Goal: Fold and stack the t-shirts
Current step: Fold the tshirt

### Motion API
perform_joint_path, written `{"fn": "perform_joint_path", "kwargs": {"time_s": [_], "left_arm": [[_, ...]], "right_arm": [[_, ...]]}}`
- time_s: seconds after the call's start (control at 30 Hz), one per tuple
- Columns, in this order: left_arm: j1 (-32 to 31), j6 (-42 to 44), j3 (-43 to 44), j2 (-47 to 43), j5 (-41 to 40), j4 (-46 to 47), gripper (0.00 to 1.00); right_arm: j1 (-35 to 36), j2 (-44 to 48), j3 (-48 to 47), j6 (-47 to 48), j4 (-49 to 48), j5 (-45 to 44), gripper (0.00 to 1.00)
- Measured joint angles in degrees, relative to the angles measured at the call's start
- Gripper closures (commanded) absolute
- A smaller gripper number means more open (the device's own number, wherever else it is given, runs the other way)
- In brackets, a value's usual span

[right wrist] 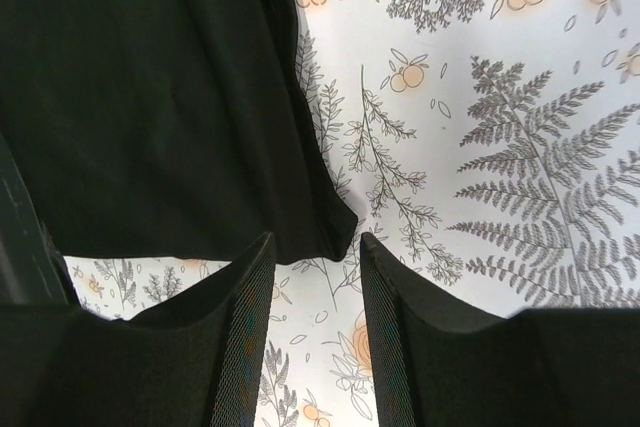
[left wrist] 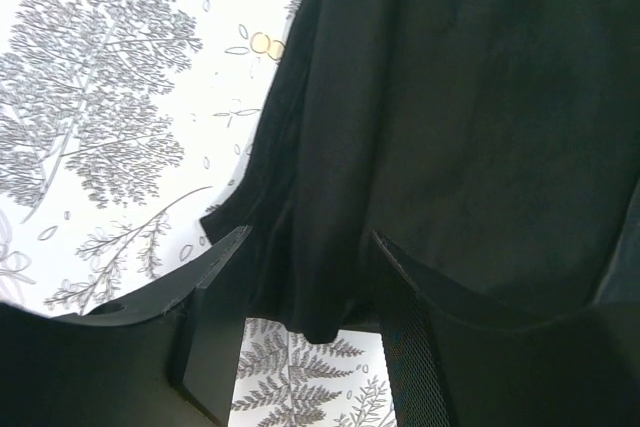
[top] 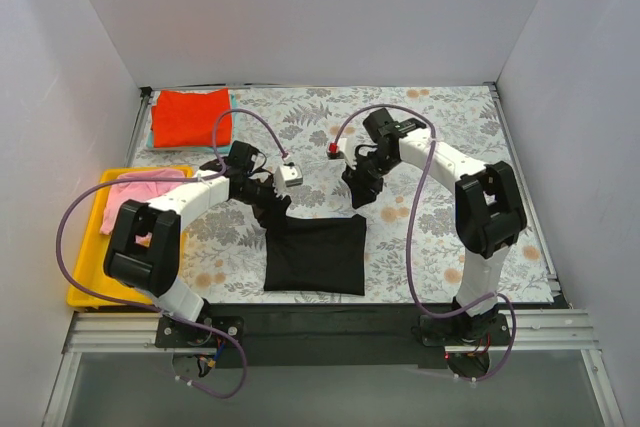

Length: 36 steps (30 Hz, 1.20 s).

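The black t-shirt lies folded into a rough square at the near middle of the floral table cloth. My left gripper hovers over its far left corner, open, and that corner of the black t-shirt lies on the table below the fingers of the left gripper. My right gripper is over the far right corner, open. In the right wrist view the black t-shirt ends just at the tips of the right gripper. A folded red-orange t-shirt rests on a teal one at the far left. The pink t-shirt lies in the tray.
The yellow plastic tray sits along the left edge of the table. White walls close in the left, far and right sides. Purple cables loop over both arms. The black front rail runs along the near edge.
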<state>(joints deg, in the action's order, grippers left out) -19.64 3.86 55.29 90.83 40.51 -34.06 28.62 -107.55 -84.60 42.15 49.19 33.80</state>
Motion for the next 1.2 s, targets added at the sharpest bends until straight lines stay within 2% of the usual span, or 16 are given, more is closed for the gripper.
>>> {"fn": "perform_joint_path", "kwargs": {"time_s": [0.07,0.17,0.3,0.33,0.37,0.4,0.43,0.7,0.73,0.8,0.83,0.9,1.2], "left_arm": [[0.0,0.44,0.37,0.72,0.35,-1.14,0.52],[0.0,1.09,1.03,1.84,0.7,-2.12,0.58],[0.0,1.81,1.09,2.97,1.01,-3.32,0.79],[0.0,1.95,1.09,3.13,1.07,-3.45,0.86],[0.0,2.01,1.09,3.28,1.14,-3.58,0.96],[0.0,1.95,1.09,3.34,1.18,-3.8,1.0],[0.0,2.01,1.09,3.34,1.33,-3.96,1.0],[-0.02,2.67,2.29,-1.53,2.29,-8.44,1.0],[-0.04,2.84,2.84,-2.58,2.29,-9.07,1.0],[-0.04,3.39,3.63,-4.5,2.32,-9.62,1.0],[-0.04,3.72,3.76,-5.16,2.38,-9.66,1.0],[-0.09,4.04,3.74,-5.53,2.4,-9.81,1.0],[-0.09,4.55,3.26,-3.98,2.4,-9.66,1.0]], "right_arm": [[0.22,-1.46,0.0,0.02,0.0,-0.17,0.53],[0.39,-4.0,0.26,0.04,0.0,-0.61,0.53],[0.72,-5.07,1.92,0.22,0.22,-0.9,0.57],[0.76,-5.18,2.14,0.28,0.39,-0.96,0.72],[0.76,-5.22,2.32,0.63,0.35,-1.01,0.82],[0.79,-5.25,2.38,0.9,0.39,-1.05,0.92],[0.83,-5.25,2.43,1.03,0.46,-1.07,0.99],[0.83,-2.95,2.43,1.36,1.88,-2.05,0.99],[0.83,-1.92,2.43,1.38,2.1,-2.21,0.96],[0.83,0.17,2.4,1.36,2.54,-2.36,0.76],[0.81,0.92,2.25,1.46,2.97,-2.27,0.58],[0.83,1.46,2.08,1.46,3.48,-1.9,0.46],[1.46,-3.8,0.02,1.79,3.72,-1.75,0.38]]}}
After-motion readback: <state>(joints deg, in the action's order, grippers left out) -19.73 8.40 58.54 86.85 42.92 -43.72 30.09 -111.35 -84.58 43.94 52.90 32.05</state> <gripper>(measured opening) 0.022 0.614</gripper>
